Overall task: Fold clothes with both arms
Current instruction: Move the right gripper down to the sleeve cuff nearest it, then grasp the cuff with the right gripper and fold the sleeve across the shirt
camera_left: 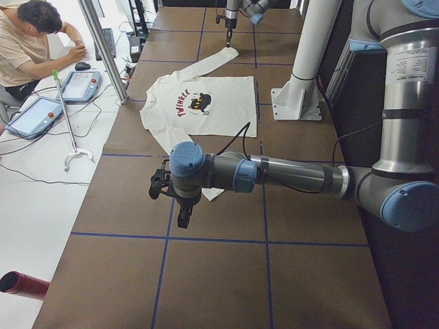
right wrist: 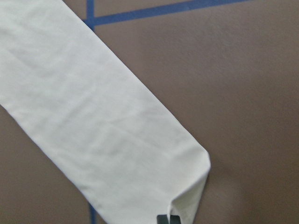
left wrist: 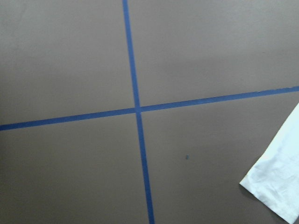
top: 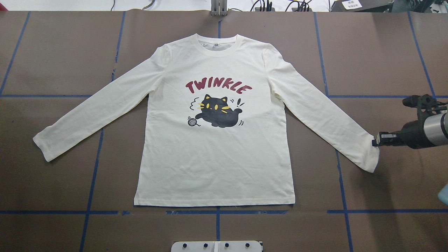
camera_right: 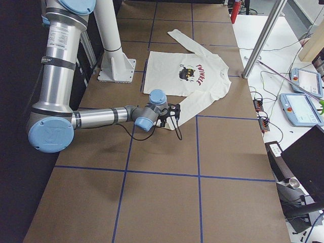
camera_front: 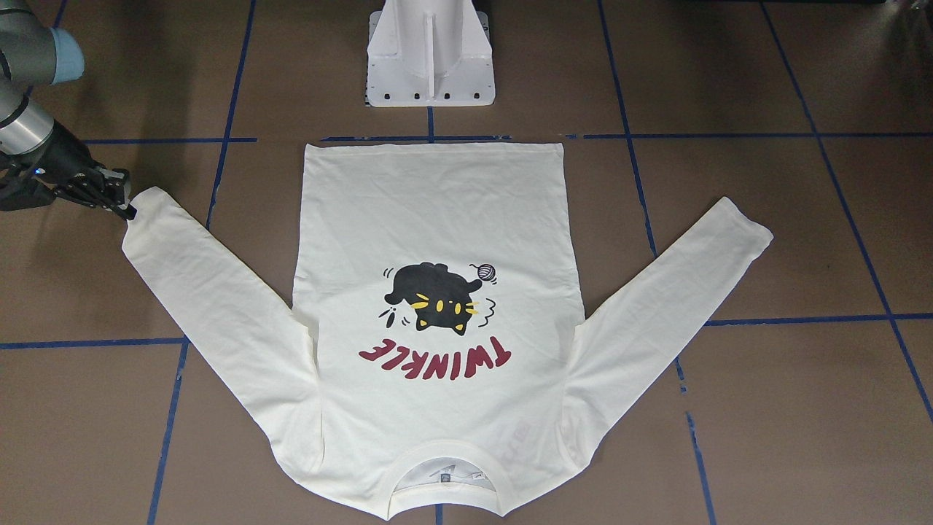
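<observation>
The cream long-sleeved T-shirt [top: 213,157] lies flat and print-up on the brown table, with both sleeves spread out and the neck at the far side. My right gripper [top: 375,142] is at the cuff of the sleeve on my right and is shut on the cuff's corner. The right wrist view shows the cuff [right wrist: 154,177] puckered at a fingertip [right wrist: 168,219]. The gripper also shows in the front view [camera_front: 125,208]. My left gripper [camera_left: 182,219] hovers over the table just off the other cuff [left wrist: 280,182]. It shows only in the left side view, so I cannot tell its state.
The white pedestal [camera_front: 430,65] stands at the shirt's hem side. Blue tape lines [top: 217,212] cross the table. An operator [camera_left: 27,41] sits at a side desk with tablets, behind an aluminium post [camera_left: 103,48]. A red cylinder [camera_left: 24,284] lies off the table's edge.
</observation>
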